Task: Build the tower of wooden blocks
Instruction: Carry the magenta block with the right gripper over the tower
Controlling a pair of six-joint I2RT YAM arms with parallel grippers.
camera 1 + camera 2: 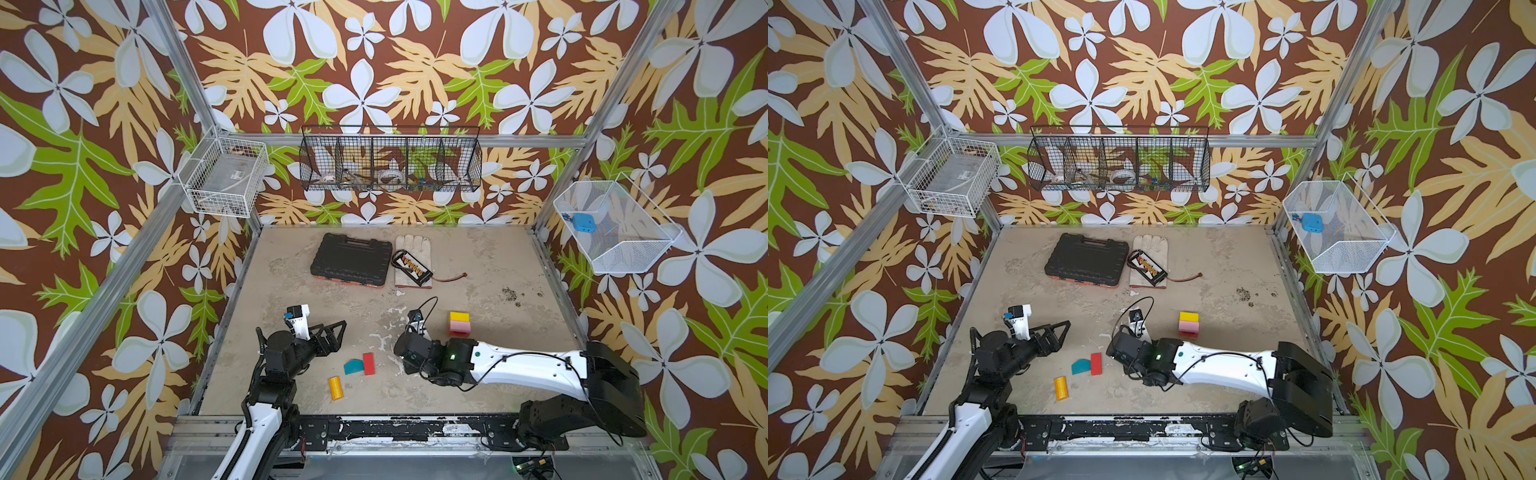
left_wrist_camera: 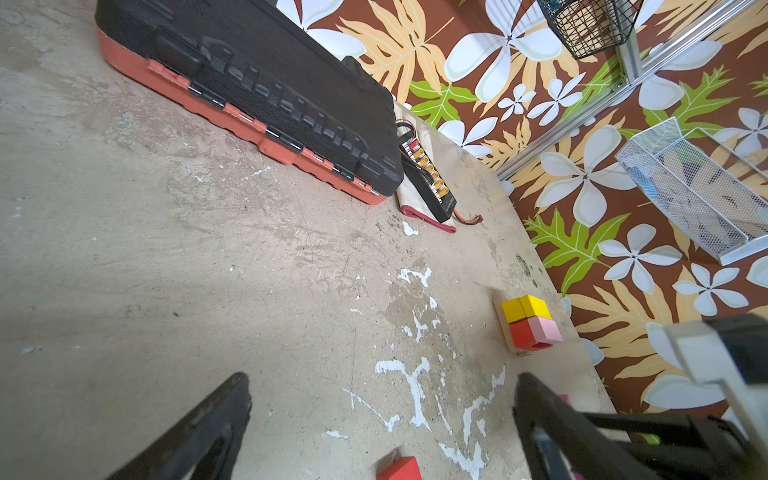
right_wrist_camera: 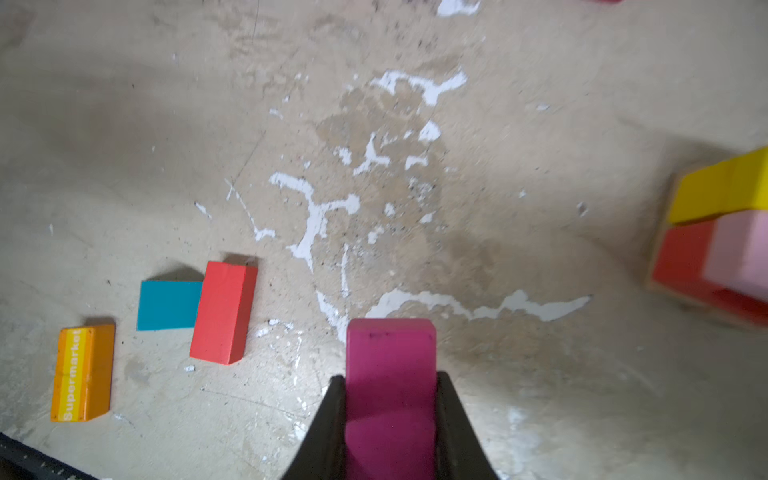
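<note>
Right wrist view shows the right gripper (image 3: 390, 382) clenched on a magenta block (image 3: 390, 353), held by its sides with one end jutting past the fingertips. The tower (image 3: 715, 241) stands apart from that gripper and shows four pieces: one yellow and one pink on top, one red below, and one tan base. Three loose blocks lie on the table (image 3: 415, 124) well apart from the tower, beyond the right gripper: one red block (image 3: 222, 311) touching one teal block (image 3: 168, 305), and one orange block (image 3: 83, 374) just beside them. Farther from the tower again, the left gripper (image 2: 382, 386) hangs released and empty. One black case (image 1: 351, 259) sits at the back, well apart from the tower. As a judgement, the risks lie in the placing: the jutting block could pivot in the grip, or the fingers could nudge the yellow or pink piece and topple the stack.
</note>
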